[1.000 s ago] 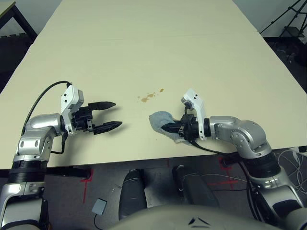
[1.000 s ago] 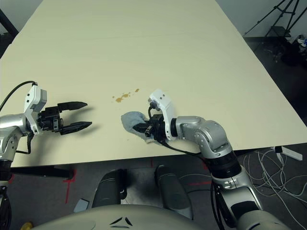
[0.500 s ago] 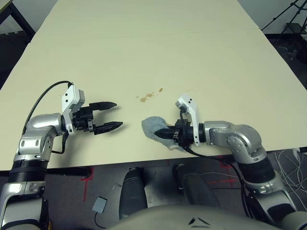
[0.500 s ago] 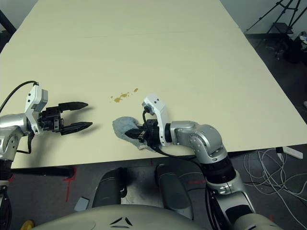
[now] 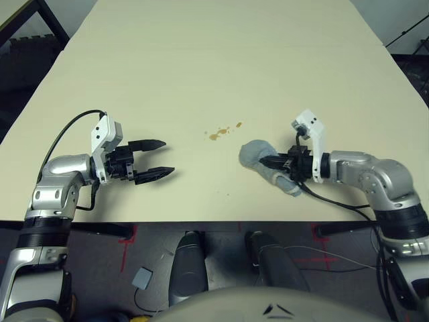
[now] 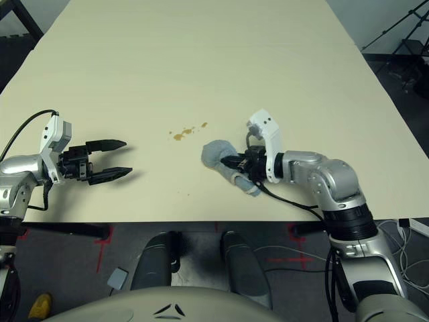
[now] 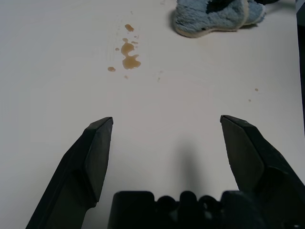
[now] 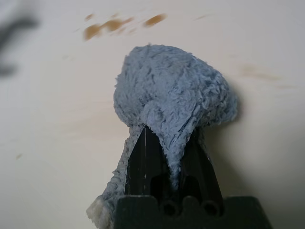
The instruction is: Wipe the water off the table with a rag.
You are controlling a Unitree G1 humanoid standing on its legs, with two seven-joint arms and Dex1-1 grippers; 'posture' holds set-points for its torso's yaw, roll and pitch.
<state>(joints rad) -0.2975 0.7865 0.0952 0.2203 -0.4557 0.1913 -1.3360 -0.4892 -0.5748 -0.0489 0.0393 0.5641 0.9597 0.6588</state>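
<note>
The blue-grey rag [image 5: 257, 155] lies bunched on the pale table [image 5: 201, 54], and my right gripper [image 5: 276, 162] is shut on a fold of it. In the right wrist view the rag [image 8: 171, 95] rises over both black fingers [image 8: 145, 160]. The water [image 5: 219, 133] is a small cluster of brownish drops just left of the rag and slightly farther back, apart from it. My left gripper [image 5: 163, 158] hovers open near the table's left front, holding nothing. Its wrist view shows the water [image 7: 128, 50] and the rag [image 7: 214, 19] ahead of the fingers.
A few tiny specks [image 7: 252, 93] dot the table nearer the front edge. The table's front edge runs just below both grippers. A dark-framed table [image 5: 40, 20] stands at the back left and a tripod [image 6: 402, 33] at the back right.
The camera view has shifted. My right gripper has drawn the rag to the right, away from the drops, after moving it left half a second ago. The left gripper stays open in place.
</note>
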